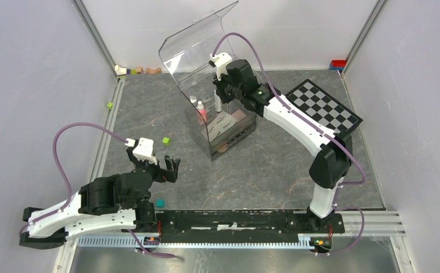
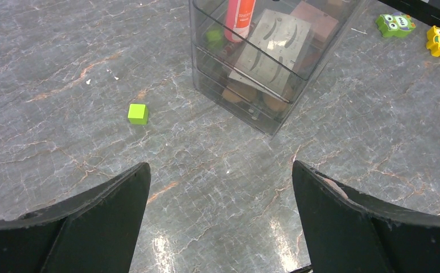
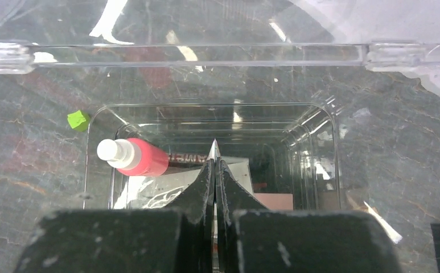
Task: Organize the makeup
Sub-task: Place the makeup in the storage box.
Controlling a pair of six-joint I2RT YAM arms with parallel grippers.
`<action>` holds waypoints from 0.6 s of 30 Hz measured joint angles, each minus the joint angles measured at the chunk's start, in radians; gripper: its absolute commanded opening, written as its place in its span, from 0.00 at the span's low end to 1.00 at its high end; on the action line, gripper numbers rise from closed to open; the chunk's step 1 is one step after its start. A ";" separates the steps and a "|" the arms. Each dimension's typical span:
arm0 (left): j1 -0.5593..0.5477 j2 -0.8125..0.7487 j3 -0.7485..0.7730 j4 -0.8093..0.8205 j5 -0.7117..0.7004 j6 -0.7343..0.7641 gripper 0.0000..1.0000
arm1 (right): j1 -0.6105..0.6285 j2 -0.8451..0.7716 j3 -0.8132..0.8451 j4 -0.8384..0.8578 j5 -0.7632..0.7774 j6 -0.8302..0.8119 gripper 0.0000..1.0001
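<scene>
A clear organizer box [image 1: 231, 135] with its lid tilted up stands mid-table. Inside it are a pink tube [image 3: 132, 157] standing upright, a white eyebrow card [image 2: 271, 48] and a brown palette [image 2: 317, 17]. My right gripper [image 3: 214, 162] hangs over the box's open top compartment [image 3: 320, 142], shut on a thin silvery pointed item [image 3: 214, 149] whose tip sticks out past the fingertips. My left gripper [image 2: 220, 170] is open with nothing between its fingers, high over the bare table in front of the box, at the near left in the top view [image 1: 169, 168].
A lime cube [image 2: 138, 113] lies left of the box, a teal cube [image 1: 160, 202] near the left arm and another green cube [image 1: 109, 105] by the left wall. The checkerboard [image 1: 323, 105] lies at the right. Two owl figures [image 2: 395, 24] sit beside it. Small items [image 1: 138, 70] line the back wall.
</scene>
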 measured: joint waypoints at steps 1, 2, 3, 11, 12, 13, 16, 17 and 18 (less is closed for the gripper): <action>0.000 0.000 0.000 0.000 0.000 0.000 1.00 | -0.002 0.000 -0.005 0.013 0.001 0.000 0.00; 0.000 0.000 0.000 0.000 0.000 0.000 1.00 | -0.003 0.001 -0.009 0.019 0.002 0.000 0.00; 0.000 0.000 0.000 0.000 0.000 0.000 1.00 | -0.004 0.002 -0.011 0.023 0.002 0.001 0.00; 0.000 0.000 0.000 0.000 0.000 0.000 1.00 | -0.012 0.040 -0.026 0.052 0.004 0.003 0.00; 0.000 0.000 0.000 0.000 0.000 0.000 1.00 | -0.013 0.042 -0.034 0.060 0.003 0.004 0.00; 0.000 0.000 0.000 0.000 0.000 0.000 1.00 | -0.014 0.043 -0.042 0.073 0.003 0.005 0.00; 0.000 -0.001 0.000 0.000 0.000 0.000 1.00 | -0.015 0.043 -0.049 0.091 0.003 0.008 0.03; 0.000 -0.002 0.000 0.000 0.000 0.000 1.00 | -0.016 0.043 -0.052 0.097 0.002 0.008 0.05; 0.000 -0.003 0.000 0.000 0.000 0.000 1.00 | -0.016 0.043 -0.053 0.099 0.002 0.009 0.08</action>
